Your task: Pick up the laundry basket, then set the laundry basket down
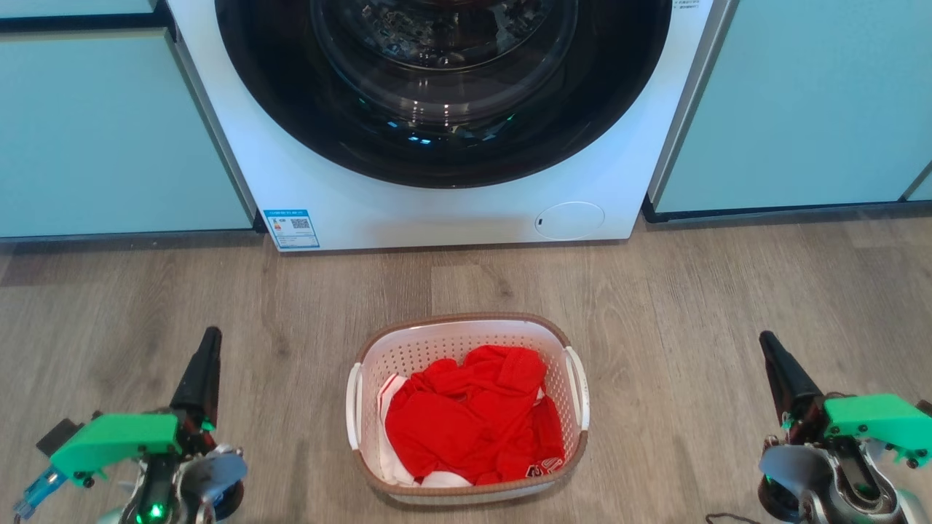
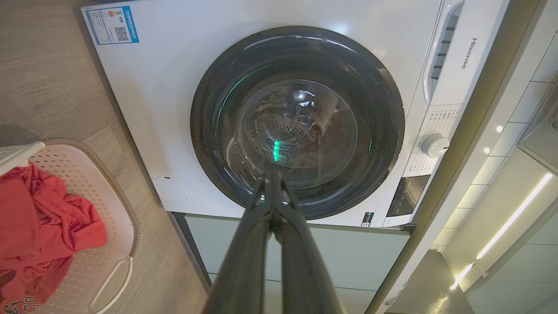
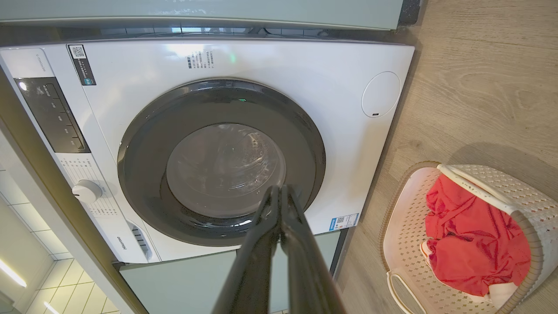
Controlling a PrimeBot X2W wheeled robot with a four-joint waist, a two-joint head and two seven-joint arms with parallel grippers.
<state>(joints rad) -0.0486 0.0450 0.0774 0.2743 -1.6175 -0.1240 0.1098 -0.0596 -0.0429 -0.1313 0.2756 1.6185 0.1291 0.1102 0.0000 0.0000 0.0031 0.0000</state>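
Hidden or cut off:
- Washer [image 1: 451, 211]: top cropped by upper edge of head view. Drum contents behind dark glass door [image 1: 444, 94] not discernible.
- Blue label [image 1: 291, 229] at lower left of washer front: print too small to read.
- Red garment [image 1: 473, 422] heaped in basket. White cloth [image 1: 393, 466] tucked beneath it, mostly buried. Lettering at one hem partly visible, unreadable.
- Arms behind both pincers cropped at bottom edge.

Task item:
- Basket [image 1: 437, 349]: white, perforated, brown rim, a white handle on each side. Upright on floor [image 1: 728, 306], centred before washer, between the pincers and well apart from both.

Pincers:
- Left pincer [image 1: 210, 336]: clenched, fingers pressed together, grasping nothing. Left of basket, tips toward washer. Same closed tips in left wrist view [image 2: 272, 174].
- Right pincer [image 1: 768, 340]: clenched, empty. Right of basket. Tips together in right wrist view [image 3: 279, 189].

Surface and room:
- Floor: grey-brown wood-grain planks.
- Pale green cabinets [image 1: 109, 131] flanking washer on both sides, dark plinth below.
- Round white cap [image 1: 569, 220] at lower right of washer front.
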